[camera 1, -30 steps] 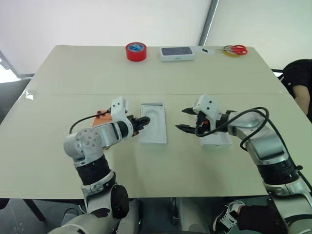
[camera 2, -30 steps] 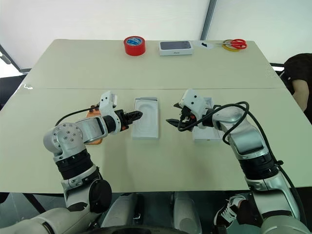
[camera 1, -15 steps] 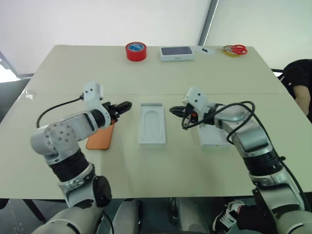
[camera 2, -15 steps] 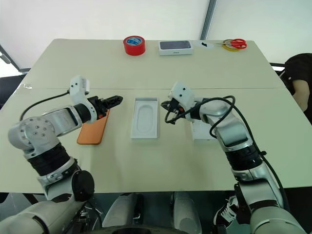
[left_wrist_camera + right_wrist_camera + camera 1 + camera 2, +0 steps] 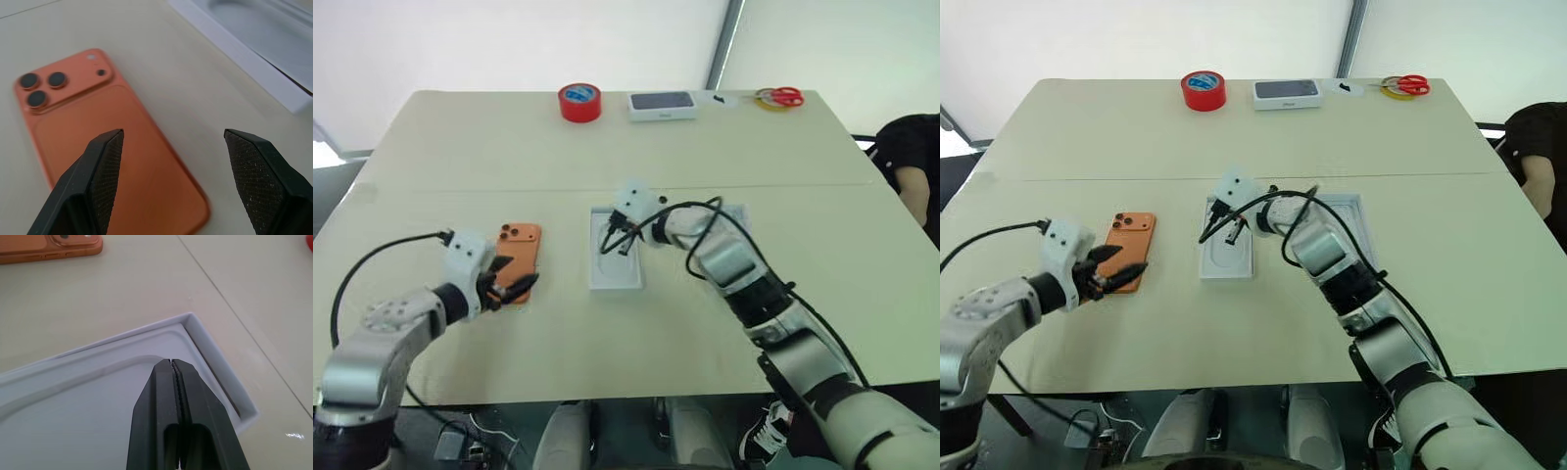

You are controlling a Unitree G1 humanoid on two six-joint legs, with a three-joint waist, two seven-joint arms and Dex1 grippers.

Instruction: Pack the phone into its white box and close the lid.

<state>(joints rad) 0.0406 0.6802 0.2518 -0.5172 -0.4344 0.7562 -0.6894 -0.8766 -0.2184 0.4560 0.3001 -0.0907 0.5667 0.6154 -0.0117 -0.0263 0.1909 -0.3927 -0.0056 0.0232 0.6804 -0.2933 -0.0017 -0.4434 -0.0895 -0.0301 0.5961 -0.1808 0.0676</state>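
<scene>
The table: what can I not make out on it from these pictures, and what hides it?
- White tray: the right arm covers its floor in the head views, so box or lid is unclear.
- Phone: near end behind the left end effector.
- Right end effector: contact with the insert is unclear in the right wrist view.
- Far box: print too small.

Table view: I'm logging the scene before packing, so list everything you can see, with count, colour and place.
table: one, beige, under everything
phone: one, orange, back up, left of centre
recessed insert: one, white, centre
shallow tray: one, white, right of the insert, partly behind the right arm
tape roll: one, red, far edge
dark-topped box: one, white, far edge
scissors: one, red-handled, far right
person's sleeve: one, black, right edge
left gripper: open, over the phone
right gripper: shut, over the insert
</scene>
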